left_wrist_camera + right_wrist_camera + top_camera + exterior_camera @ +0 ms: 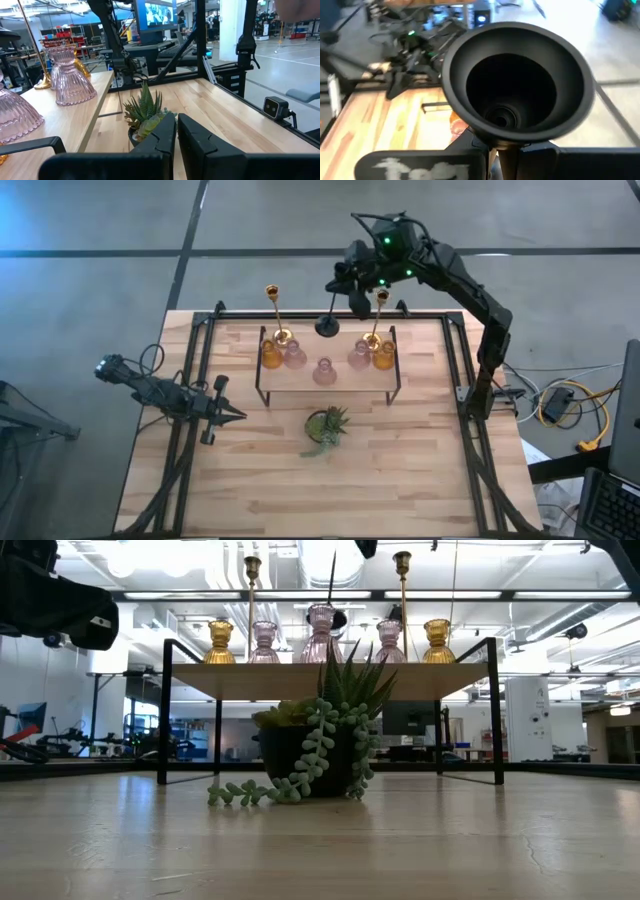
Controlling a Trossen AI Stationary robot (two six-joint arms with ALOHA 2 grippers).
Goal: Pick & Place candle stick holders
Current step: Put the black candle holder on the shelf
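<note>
My right gripper (352, 292) hangs over the far edge of the low wooden shelf (345, 382), shut on the black candle stick holder (328, 315). The holder's round base (326, 327) is its lower end. Two gold holders (278, 315) (376, 320) stand on their round bases at the shelf's back corners. In front of them stand pink glass holders (324, 370) and amber ones (271, 355) (384, 356). My left gripper (236, 416) waits shut and level at the table's left, touching nothing. My right gripper pinches the black holder's thin neck (492, 142) between its two fingers, right under the flared hollow end (512, 82) that faces the wrist camera. The fingers slant down from the far right. The holder hangs below them, its base (340, 618) clear of the shelf top.
A small potted spiky plant (326, 426) with trailing strands stands on the table just in front of the shelf. The shelf's black frame legs (164, 710) (496, 710) rise from the table. Bare wood lies near the front edge (320, 500).
</note>
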